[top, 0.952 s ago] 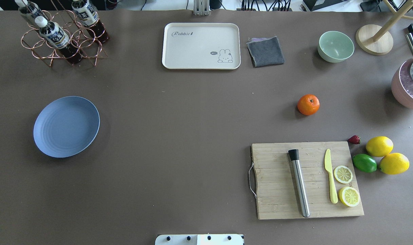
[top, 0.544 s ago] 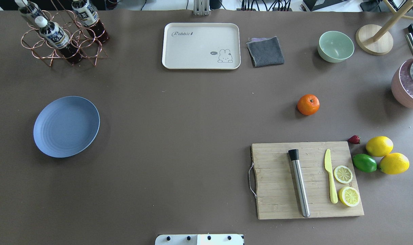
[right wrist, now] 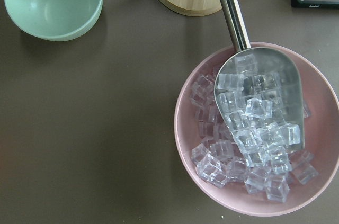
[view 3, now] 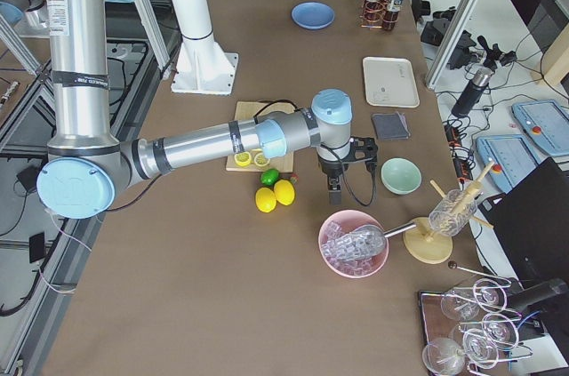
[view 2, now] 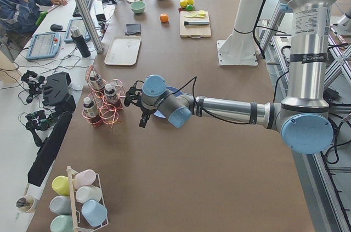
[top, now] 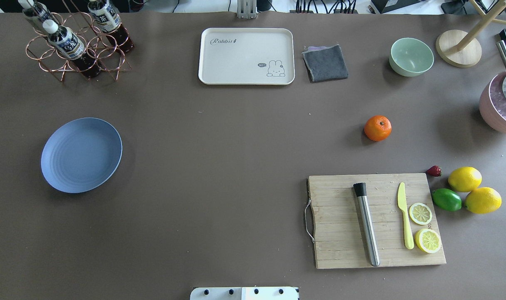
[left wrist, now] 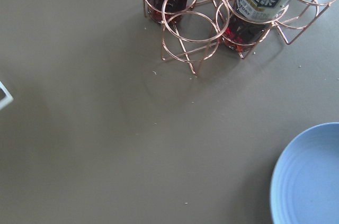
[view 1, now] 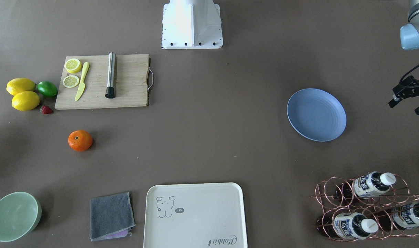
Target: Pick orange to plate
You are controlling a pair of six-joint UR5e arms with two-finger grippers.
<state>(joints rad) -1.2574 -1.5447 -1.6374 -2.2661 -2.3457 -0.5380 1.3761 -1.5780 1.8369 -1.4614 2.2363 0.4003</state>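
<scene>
The orange (top: 377, 128) sits alone on the brown table, on the right side, just beyond the cutting board; it also shows as the orange (view 1: 80, 140). Far off on the left lies the blue plate (top: 81, 155), with nothing on it. My left gripper (view 1: 406, 105) hovers open and holding nothing beyond the plate's outer side, between the plate (left wrist: 310, 181) and the bottle rack. My right gripper (view 3: 336, 186) hangs above the table between the green bowl and the pink ice bowl; it is open.
A wooden cutting board (top: 340, 225) carries a metal muddler, a yellow knife and lemon slices. Two lemons (top: 474, 189), a lime and a strawberry lie beside it. At the back stand a cream tray (top: 246, 56), grey cloth, green bowl (top: 411, 56), pink ice bowl (right wrist: 254, 128) and bottle rack (top: 76, 46).
A dark sliver of my left gripper has come into sight at the overhead view's left edge. The orange, the plate and everything else lie where they were.
</scene>
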